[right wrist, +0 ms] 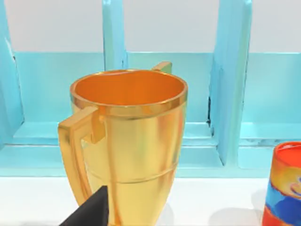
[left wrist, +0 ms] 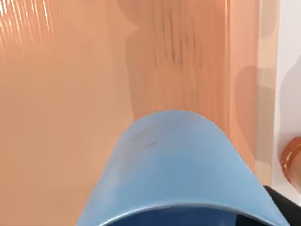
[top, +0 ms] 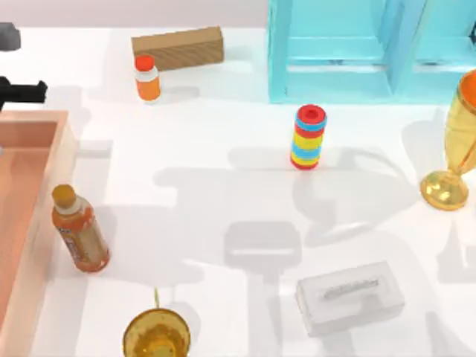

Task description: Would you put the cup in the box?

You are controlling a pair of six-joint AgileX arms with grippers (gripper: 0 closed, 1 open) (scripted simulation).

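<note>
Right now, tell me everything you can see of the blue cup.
The cup shows in the left wrist view as a plain light-blue tumbler, smooth and matte like plastic, its darker blue inside just visible at the rim. It is seen close up from its open end against the salmon floor of the box, so it appears to hang over the box's inside. Whether it touches the floor cannot be told. A dark edge sits beside its rim.

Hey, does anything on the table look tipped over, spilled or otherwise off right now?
Nothing is spilled or broken. The orange bottle beside the box appears to lean in the top view, though it may just be the camera angle. The cup sits over the box floor in the left wrist view.
</note>
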